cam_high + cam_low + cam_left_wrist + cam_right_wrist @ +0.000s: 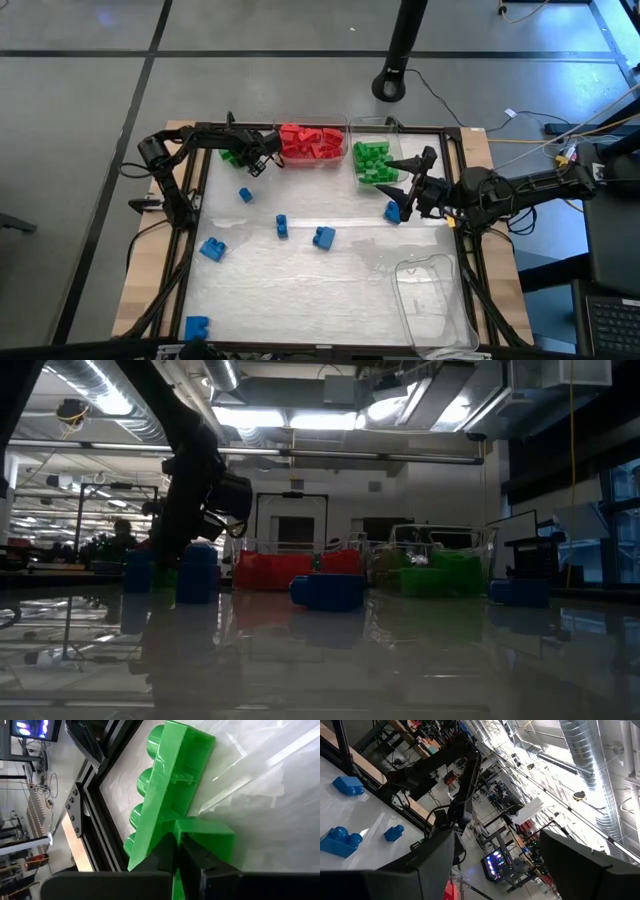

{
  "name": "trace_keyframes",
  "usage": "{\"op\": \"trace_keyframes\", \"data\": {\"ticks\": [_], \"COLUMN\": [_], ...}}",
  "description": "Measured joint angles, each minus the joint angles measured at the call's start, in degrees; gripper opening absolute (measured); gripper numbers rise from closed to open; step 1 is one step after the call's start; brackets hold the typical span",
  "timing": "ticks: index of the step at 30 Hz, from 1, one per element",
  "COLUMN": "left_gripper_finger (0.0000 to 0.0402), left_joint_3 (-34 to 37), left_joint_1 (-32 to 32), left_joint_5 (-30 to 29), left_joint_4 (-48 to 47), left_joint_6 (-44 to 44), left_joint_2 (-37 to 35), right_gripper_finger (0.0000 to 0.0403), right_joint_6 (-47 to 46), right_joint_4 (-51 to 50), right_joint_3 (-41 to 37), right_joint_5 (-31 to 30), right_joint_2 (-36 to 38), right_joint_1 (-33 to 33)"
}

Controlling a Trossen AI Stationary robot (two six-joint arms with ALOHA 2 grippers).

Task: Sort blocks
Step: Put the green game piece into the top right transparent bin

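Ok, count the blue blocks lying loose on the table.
6: one near the left arm, one mid-table, one right of it, one at the left edge, one at the front-left corner, one by the right gripper. The arms may hide others.

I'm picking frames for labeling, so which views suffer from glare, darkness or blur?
Low view: backlit by ceiling lights, the table dark and mirror-like, the blue block dim. High view: evenly lit, soft sheen on the table. Left wrist view: the green block fills the frame, the left hand shut on it. Right wrist view: bright ceiling glare, right hand a dark silhouette.
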State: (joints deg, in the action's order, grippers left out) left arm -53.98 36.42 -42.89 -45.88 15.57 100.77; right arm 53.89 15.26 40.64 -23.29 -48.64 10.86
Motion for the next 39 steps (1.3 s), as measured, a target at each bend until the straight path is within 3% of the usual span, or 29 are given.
{"op": "trace_keyframes", "data": {"ticks": [9,21,28,32,39], "left_gripper_finger": [0.0003,0.0002,0.0002,0.0003,0.0002], "left_joint_3": [-1.0,-1.9,-3.0,-3.0,-3.0], "left_joint_1": [-5.0,-14.3,-20.6,-22.9,-23.1], "left_joint_5": [0.7,2.8,11.0,15.2,16.4], "left_joint_4": [-5.4,-4.2,13.5,26.4,42.3], "left_joint_6": [0.7,3.2,-2.8,-6.5,-11.5], "left_joint_2": [-1.8,-18.2,-24.9,-24.1,-19.1], "right_gripper_finger": [0.0289,0.0289,0.0289,0.0289,0.0289], "right_joint_6": [0.0,0.0,0.0,0.0,0.0], "right_joint_4": [0.9,1.7,1.8,2.5,2.7], "right_joint_3": [0.0,0.0,0.0,0.0,0.0], "right_joint_5": [0.0,0.0,0.0,0.0,0.4], "right_joint_2": [0.2,0.0,0.0,0.0,0.0], "right_joint_1": [0.0,0.0,0.0,0.0,0.0]}}
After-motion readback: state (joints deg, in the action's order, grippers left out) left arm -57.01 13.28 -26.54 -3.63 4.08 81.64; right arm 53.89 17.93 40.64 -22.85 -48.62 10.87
